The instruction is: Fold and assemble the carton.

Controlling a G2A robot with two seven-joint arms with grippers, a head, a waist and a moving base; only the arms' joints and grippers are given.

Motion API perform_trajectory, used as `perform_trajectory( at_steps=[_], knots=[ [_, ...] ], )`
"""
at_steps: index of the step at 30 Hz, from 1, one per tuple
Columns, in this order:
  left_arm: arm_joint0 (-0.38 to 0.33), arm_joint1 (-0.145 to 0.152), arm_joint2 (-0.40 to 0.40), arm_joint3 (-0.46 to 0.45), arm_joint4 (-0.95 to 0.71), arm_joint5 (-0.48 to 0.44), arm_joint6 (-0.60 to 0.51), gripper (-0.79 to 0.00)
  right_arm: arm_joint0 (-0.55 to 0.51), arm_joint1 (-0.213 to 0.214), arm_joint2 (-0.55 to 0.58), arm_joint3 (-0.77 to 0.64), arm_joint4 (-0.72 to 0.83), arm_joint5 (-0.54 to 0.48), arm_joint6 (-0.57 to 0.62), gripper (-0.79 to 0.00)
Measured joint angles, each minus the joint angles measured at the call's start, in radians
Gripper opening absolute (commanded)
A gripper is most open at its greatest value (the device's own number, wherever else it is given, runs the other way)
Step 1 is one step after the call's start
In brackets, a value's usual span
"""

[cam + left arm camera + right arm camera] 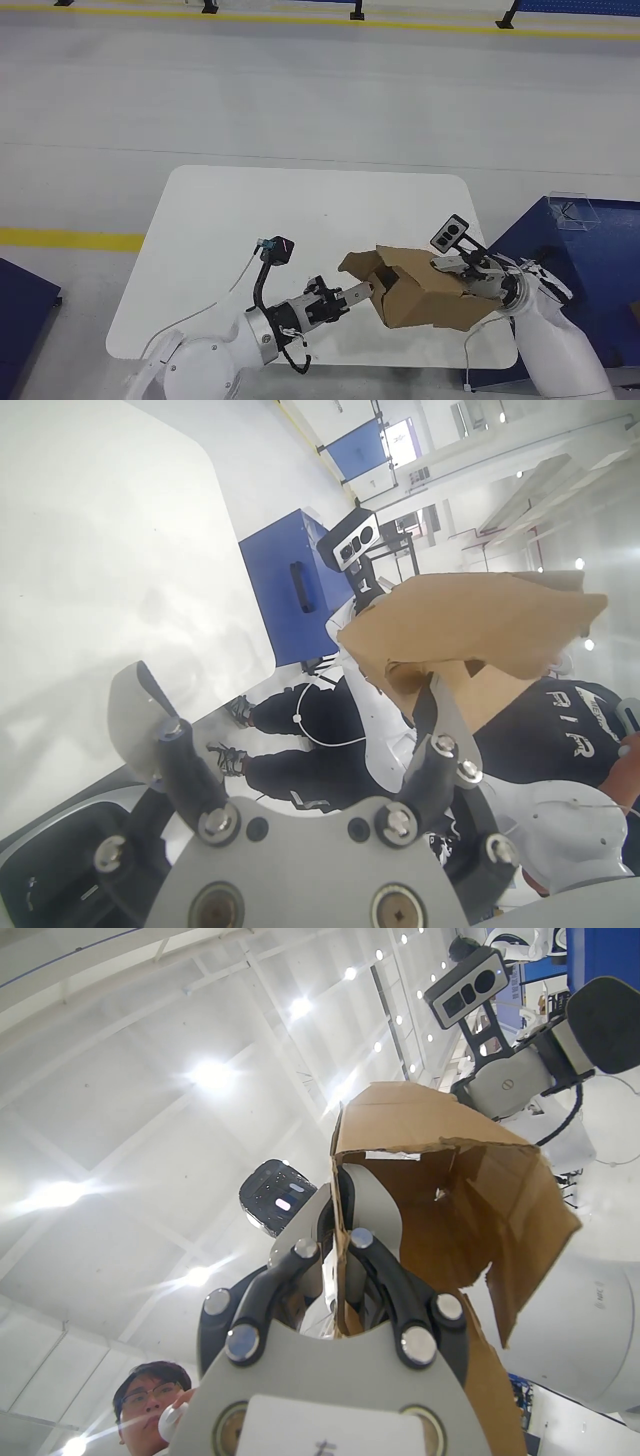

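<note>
Gripping the carton [430, 298] wall, your right tool [336, 1213] is clamped; your left tool [285, 685] gapes wide, one finger [446, 712] touching a flap.

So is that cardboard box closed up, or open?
Open. The carton has one end unsealed, with its flaps sticking outward, and the right wrist view looks into its hollow inside.

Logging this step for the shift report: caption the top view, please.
Right gripper clamps the carton over the table; open left gripper touches its flap.
</note>
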Motion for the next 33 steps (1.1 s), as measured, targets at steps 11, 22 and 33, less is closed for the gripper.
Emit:
perform_trajectory(
  at_steps=[11,22,33],
  knots=[
    [-0.053,-0.013,0.05,0.037,0.017,0.052,0.026,0.0,-0.011,0.006,0.046,-0.007,-0.084,-0.119,-0.045,-0.785],
    [0.006,-0.008,-0.069,-0.012,-0.093,0.043,0.079,0.0,-0.031,0.013,0.052,-0.039,-0.291,-0.273,-0.078,-0.785],
    [-0.029,-0.01,0.023,0.029,0.036,0.084,0.038,0.0,-0.039,0.014,0.026,-0.051,-0.241,-0.218,-0.03,-0.785]
  ],
)
